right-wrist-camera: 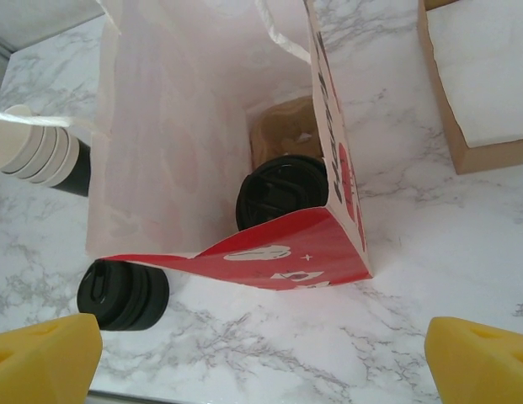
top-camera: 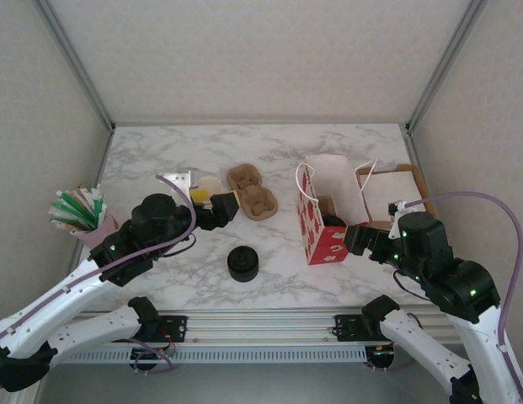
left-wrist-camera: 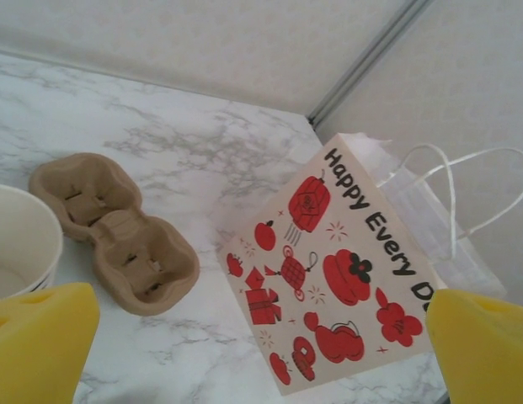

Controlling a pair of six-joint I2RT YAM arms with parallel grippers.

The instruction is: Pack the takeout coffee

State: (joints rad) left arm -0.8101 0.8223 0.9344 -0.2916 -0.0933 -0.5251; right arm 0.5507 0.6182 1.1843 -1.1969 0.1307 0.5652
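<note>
We are observing the takeout coffee (right-wrist-camera: 282, 192) standing upright inside the paper bag (right-wrist-camera: 278, 257). The left claw (left-wrist-camera: 261, 345) and the right claw (right-wrist-camera: 261, 362) are hanging released, grasping nothing.

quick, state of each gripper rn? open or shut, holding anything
left gripper: open, holding nothing
right gripper: open, holding nothing
</note>
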